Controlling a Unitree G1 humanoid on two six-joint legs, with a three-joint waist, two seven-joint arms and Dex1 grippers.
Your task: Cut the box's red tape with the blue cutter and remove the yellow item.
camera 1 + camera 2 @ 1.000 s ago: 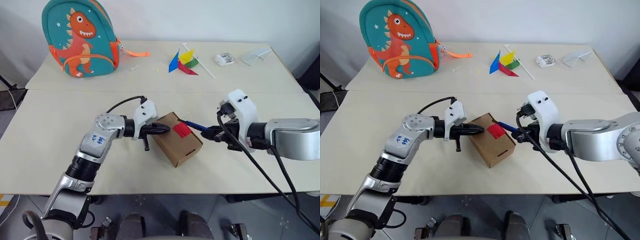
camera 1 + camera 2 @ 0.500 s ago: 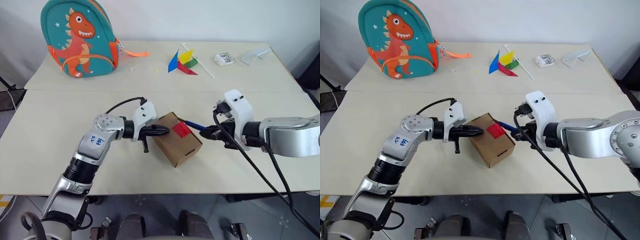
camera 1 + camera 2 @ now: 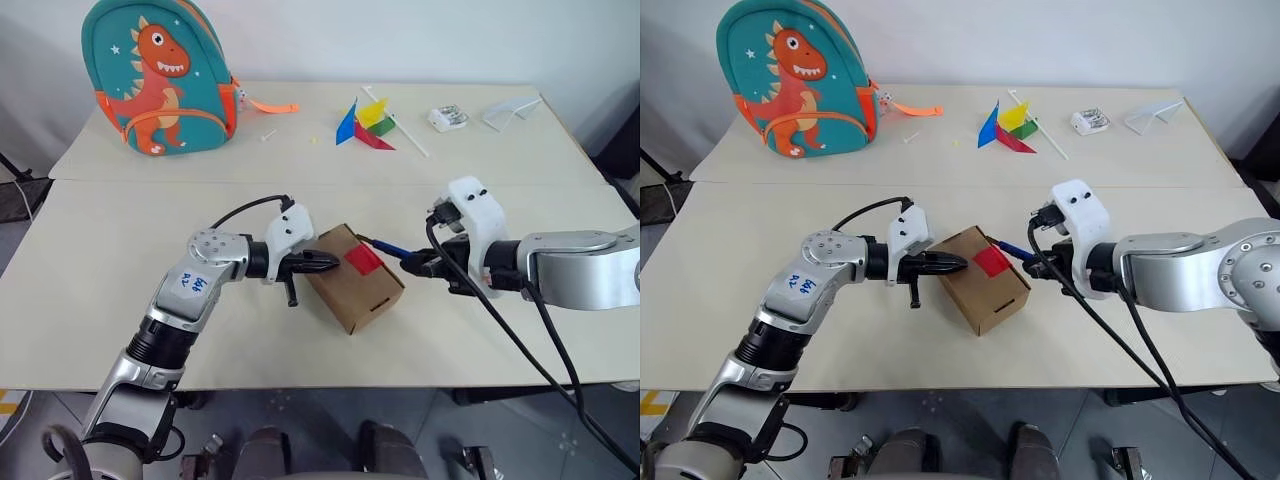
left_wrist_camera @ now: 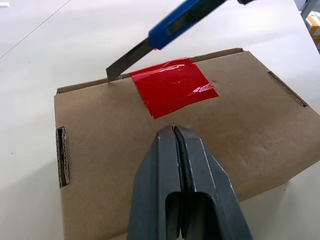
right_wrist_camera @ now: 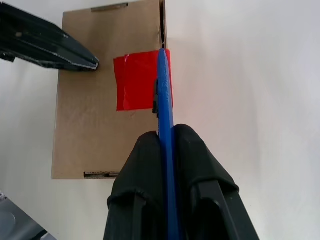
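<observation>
Your right gripper [image 3: 408, 265] has its fingers clamped on the blue cutter [image 4: 187, 17]. The blade tip sits at the flap seam on the box [image 3: 352, 279], at the far edge, just beside the corner of the red tape [image 4: 172, 85]. Tape looks intact. Your left gripper [image 3: 330, 262] has its fingers fully closed with nothing between them, tips pressed onto the box top near the tape. Box lies closed on the counter [image 3: 120, 260], between the two arms.
</observation>
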